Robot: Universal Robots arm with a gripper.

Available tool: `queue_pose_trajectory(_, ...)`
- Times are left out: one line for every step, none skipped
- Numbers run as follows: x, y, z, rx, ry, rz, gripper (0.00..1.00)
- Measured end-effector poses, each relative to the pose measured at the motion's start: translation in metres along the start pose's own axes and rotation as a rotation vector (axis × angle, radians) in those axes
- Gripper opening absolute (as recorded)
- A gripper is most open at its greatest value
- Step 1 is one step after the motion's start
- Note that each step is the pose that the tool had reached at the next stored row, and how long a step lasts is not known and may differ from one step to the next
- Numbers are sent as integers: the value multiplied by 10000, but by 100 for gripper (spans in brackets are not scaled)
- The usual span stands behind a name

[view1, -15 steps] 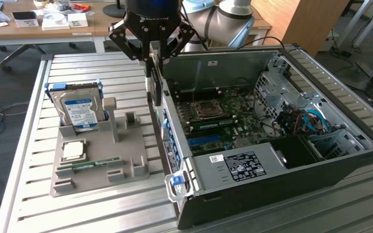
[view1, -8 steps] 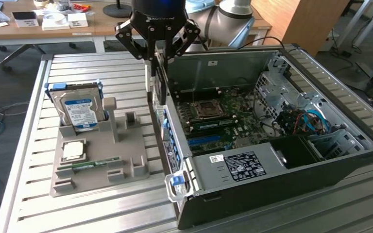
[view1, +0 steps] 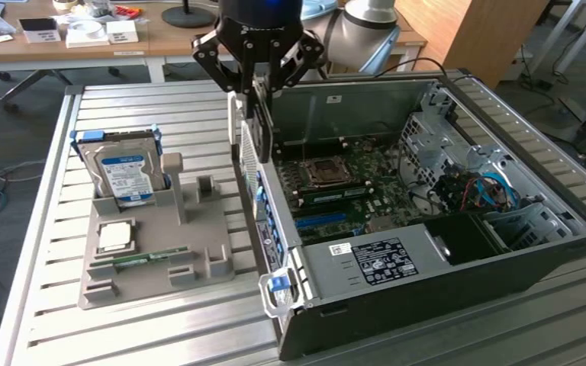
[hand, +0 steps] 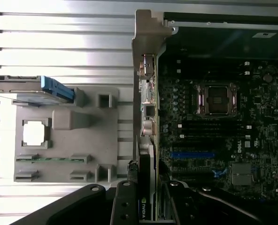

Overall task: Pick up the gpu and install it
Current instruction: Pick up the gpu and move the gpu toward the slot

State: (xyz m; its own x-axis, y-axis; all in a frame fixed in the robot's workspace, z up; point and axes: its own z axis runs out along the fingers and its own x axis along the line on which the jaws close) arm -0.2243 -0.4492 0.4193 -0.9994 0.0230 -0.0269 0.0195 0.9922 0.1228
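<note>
Gripper (hand: 150,206) around NVIDIA-labelled gpu (hand: 146,173)

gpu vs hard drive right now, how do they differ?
The gpu hangs clamped in the gripper at the edge of the open computer case; the hard drive sits in the grey holder. The gpu is a thin black card; the hard drive is a thicker silver block with a blue label. Both stand on edge.

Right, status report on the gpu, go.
Gripper shut on the gpu, card hanging upright. Above the case, by its rear wall, not seated. Nothing seen over the blue slot.
</note>
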Motion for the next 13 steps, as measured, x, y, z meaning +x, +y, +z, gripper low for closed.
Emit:
queue_pose_trajectory(-14, 0, 0, -10, 1, 0, 27)
queue_pose_trajectory(-31, 1, 1, -20, 1, 0, 27)
queue_pose_trajectory(-47, 1, 1, -30, 1, 0, 27)
queue_pose_trajectory(-63, 1, 1, -39, 1, 0, 27)
queue_pose_trajectory(-80, 1, 2, -50, 2, 0, 27)
queue_pose_trajectory(-97, 2, 3, -59, 2, 0, 27)
queue_pose_trajectory(-114, 2, 3, -67, 2, 2, 27)
queue_pose_trajectory(-130, 3, 3, -75, 2, 2, 27)
queue_pose_trajectory(-146, 3, 5, -84, 1, 3, 27)
queue_pose_trajectory(-162, 3, 5, -90, 2, 2, 27)
queue_pose_trajectory(-177, 4, 5, -96, 2, 2, 27)
queue_pose_trajectory(-193, 4, 5, -102, 2, 3, 27)
queue_pose_trajectory(-208, 4, 6, -109, 3, 3, 27)
